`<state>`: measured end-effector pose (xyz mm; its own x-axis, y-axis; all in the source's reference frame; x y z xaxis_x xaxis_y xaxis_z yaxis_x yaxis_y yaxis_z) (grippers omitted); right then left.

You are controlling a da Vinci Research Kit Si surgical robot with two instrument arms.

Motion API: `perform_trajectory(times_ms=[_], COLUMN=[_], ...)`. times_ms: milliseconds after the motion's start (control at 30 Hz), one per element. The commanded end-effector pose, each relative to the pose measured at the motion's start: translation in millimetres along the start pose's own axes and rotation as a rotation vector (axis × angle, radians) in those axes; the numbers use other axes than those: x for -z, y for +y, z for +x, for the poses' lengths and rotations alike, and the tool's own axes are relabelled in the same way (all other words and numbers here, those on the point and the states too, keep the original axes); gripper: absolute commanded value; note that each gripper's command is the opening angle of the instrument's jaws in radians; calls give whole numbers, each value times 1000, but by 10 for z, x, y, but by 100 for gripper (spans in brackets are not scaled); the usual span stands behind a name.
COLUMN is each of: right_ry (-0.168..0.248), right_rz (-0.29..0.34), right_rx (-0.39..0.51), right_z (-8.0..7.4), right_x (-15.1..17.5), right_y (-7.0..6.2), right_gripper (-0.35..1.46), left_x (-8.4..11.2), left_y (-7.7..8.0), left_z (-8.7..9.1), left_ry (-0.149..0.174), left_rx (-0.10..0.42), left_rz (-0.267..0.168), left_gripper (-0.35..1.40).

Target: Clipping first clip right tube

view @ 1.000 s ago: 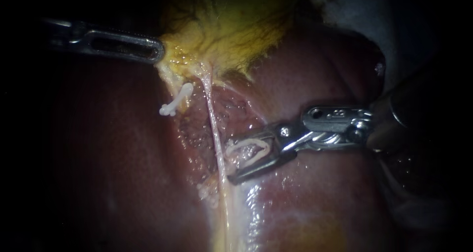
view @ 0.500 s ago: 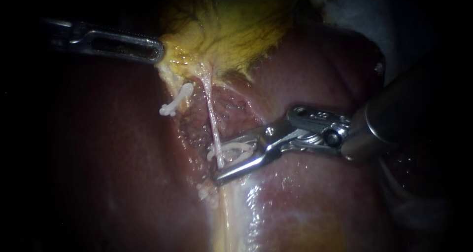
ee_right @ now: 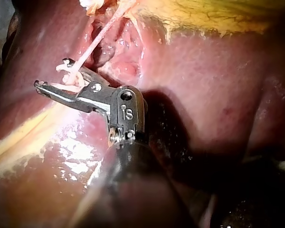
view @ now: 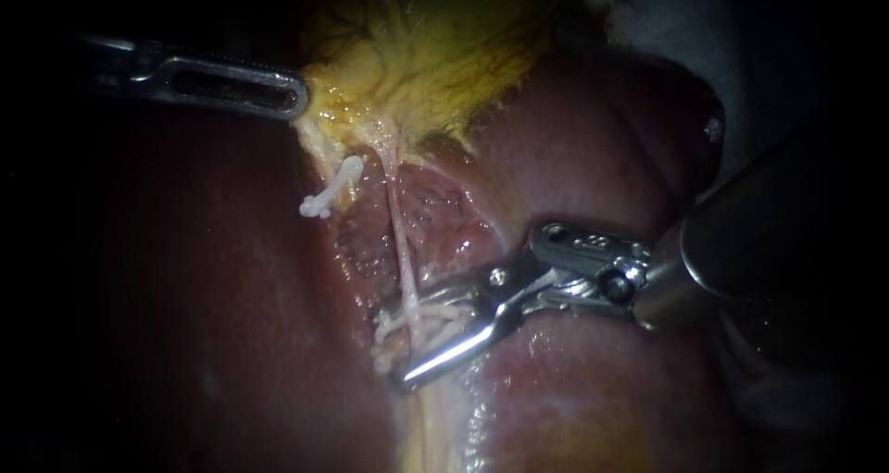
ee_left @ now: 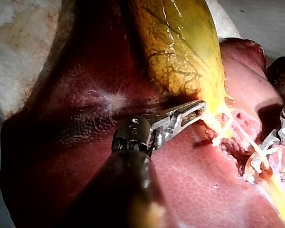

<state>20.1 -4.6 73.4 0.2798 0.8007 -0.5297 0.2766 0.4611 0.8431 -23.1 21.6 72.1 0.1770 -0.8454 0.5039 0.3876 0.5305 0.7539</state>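
Positioned, not yet closed: open clip held in wide-spread jaws of right instrument, astride right tube. Remaining: squeezing shut, releasing.

Bright polished metal gleams on the right instrument and the left instrument. The clip held in the right instrument's jaws looks like white, matt plastic. Under them the liver is dark red, wet and glossy. The yellow gallbladder is veined and slick, and the tube is pale and moist.
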Motion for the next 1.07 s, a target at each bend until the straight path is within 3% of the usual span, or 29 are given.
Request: perform_trajectory(times_ms=[33,367,533,1067], right_ry=[9,16,36,22], right_rz=[-14,-25,-56,-67], right_rx=[0,-1,-13,-12], right_z=[0,2,2,1], right_x=[-1,-3,-4,-2], right_y=[1,3,4,6], right_gripper=[39,-1,-35,-35], left_x=[0,0,0,0], left_y=[0,0,0,0], left_z=[0,0,0,0], left_ry=[0,0,0,0], left_rx=[0,0,0,0], left_rz=[0,0,0,0], left_gripper=[-35,-35,-35,-35])
